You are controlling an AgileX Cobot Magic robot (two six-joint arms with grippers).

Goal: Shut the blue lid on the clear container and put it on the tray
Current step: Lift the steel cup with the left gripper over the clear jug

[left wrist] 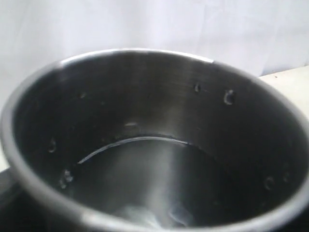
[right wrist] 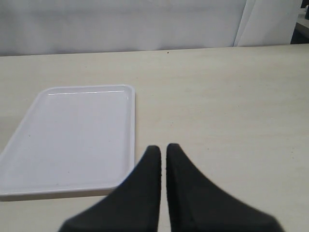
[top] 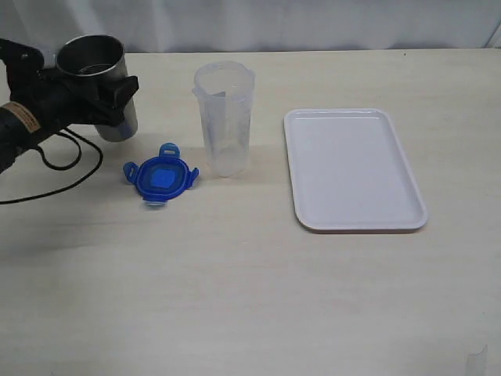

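While uncapped and off the tray, counts as barely started. Find the blue lid (top: pixel 160 175) lying flat on the bench (top: pixel 235 274), tabs splayed, just beside the foot of the clear container (top: pixel 225 117) but apart from it. See that container upright and open-mouthed, between lid and tray (top: pixel 407 211), touching neither. No load on the tray.

Further out, toward the left edge: the left tool (top: pixel 92 95) spread wide and clamped around a steel cup (top: pixel 117 125), one black jaw plain against its wall. Impossible to say whether lifted or resting on the bench. From the left wrist, only the cup's dark inside. On the other side, the right tool (right wrist: pixel 164 169) pinched fully together, holding nothing, poised above the bench near a corner of the tray.

Judged as a preliminary step: handling the cup, with lid work not yet begun. Next, probably: carry the cup to the clear container, take the lid by its rim, carry it level over the container's mouth, centre it, press down and snap the tabs. Likely worth steadying the tall, light container with the idle tool against tipping.
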